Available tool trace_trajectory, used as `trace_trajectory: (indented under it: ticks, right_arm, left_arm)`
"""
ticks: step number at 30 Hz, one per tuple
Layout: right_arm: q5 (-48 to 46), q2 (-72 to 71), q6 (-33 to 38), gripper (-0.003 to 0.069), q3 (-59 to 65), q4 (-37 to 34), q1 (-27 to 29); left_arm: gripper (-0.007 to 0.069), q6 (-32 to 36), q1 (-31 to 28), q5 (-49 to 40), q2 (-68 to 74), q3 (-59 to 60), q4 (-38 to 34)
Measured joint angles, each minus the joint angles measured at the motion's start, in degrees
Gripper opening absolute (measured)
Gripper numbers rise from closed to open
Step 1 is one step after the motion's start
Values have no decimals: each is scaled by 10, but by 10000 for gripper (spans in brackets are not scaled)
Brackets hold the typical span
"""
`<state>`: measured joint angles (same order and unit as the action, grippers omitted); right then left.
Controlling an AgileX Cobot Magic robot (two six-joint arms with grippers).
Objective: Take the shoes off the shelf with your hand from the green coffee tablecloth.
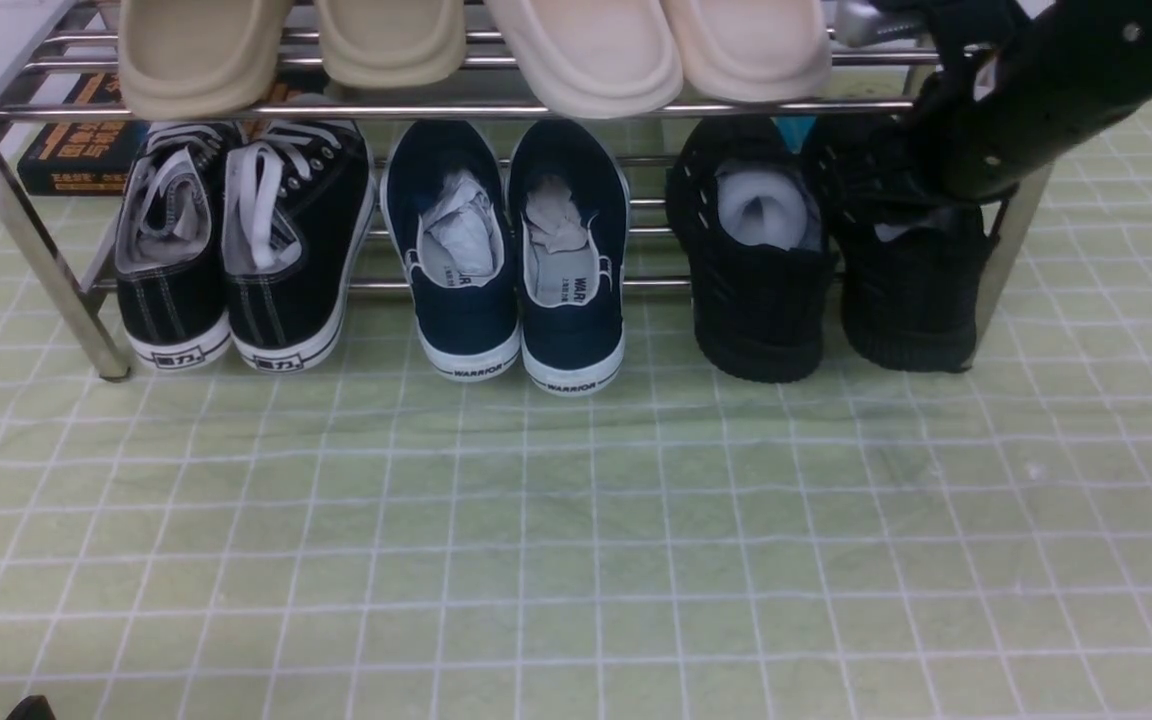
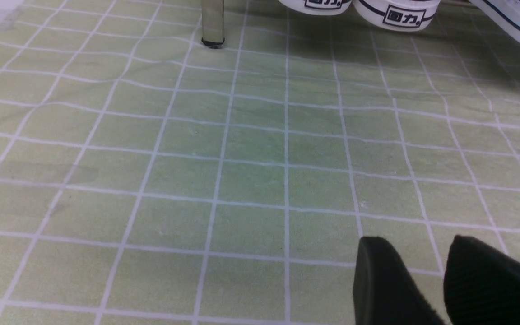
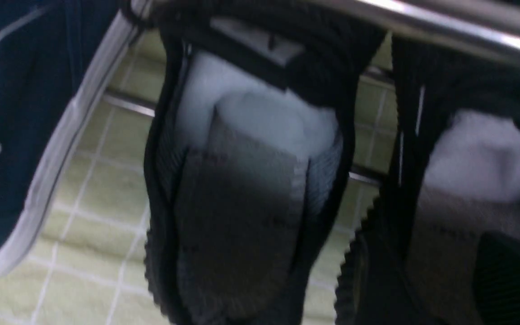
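Black knit shoes (image 1: 756,300) sit on the shelf's (image 1: 456,108) lower rails at the worktop's far-right corner, heels facing out, so probably an easy pull. Right gripper (image 1: 946,160) is over the right shoe; can't tell its jaws. Left gripper (image 2: 415,253) parked near-left, fingers apart, empty.

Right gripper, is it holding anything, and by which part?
Cannot be told: the black right arm covers the opening of the right-hand all-black knit sneaker, and its fingertips are hidden.
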<state>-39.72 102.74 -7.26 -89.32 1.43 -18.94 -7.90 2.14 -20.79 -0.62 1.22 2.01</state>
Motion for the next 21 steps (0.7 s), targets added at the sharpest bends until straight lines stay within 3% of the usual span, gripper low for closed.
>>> trace_trajectory:
  ticks: [16,18,21]
  right_arm:
    - [44,63,-42,314,-1,64,0]
    - [45,66,-46,300,-1,74,0]
    - [39,69,-54,200,-1,90,0]
  left_arm:
    - [242,0,0,0,0,0,0]
    - [242,0,0,0,0,0,0]
    - [242,0,0,0,0,0,0]
